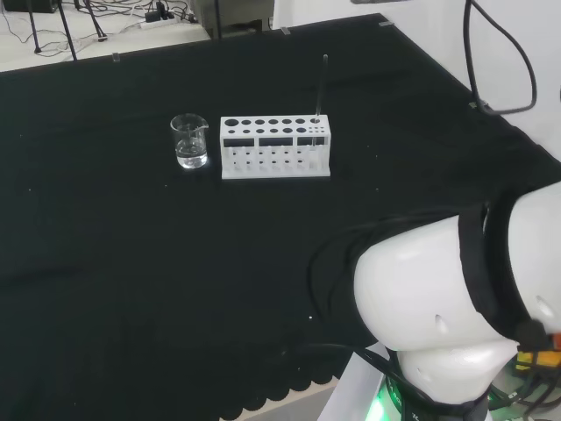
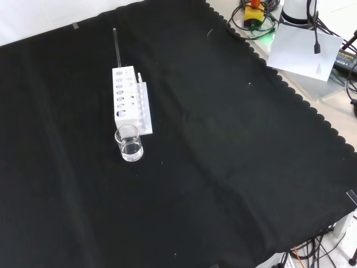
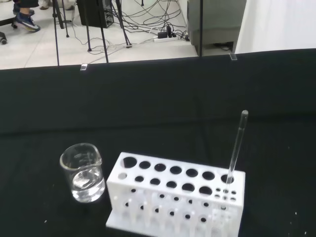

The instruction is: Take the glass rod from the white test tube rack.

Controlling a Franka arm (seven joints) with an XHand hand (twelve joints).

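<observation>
The robot hand's state cannot be told from these pictures; the head view gives just the arm's big white links (image 1: pixel 438 298) at the lower right, well apart from the ware.

The glass rod (image 1: pixel 322 86) stands upright in the white test tube rack (image 1: pixel 275 147), untouched. In the head view it sits in a hole at the rack's right end, in the farther row, and rises well above the rack's top. In the front view the glass rod (image 2: pixel 117 49) rises from the rack's far end (image 2: pixel 128 100), and the wrist view shows the rod (image 3: pixel 237 145) leaning a little in its hole, its top clear of the white test tube rack (image 3: pixel 175 197). The rack's other holes look unfilled, as far as the views let me judge.

Just beside the rack stands a small clear beaker (image 1: pixel 190 141), at the rack's left end in the head view and at its near end in the front view (image 2: pixel 129 143). In the wrist view the beaker (image 3: pixel 83 173) appears to hold a little clear liquid. Rack and beaker both rest on the counter's black cloth (image 2: pixel 223 167).
</observation>
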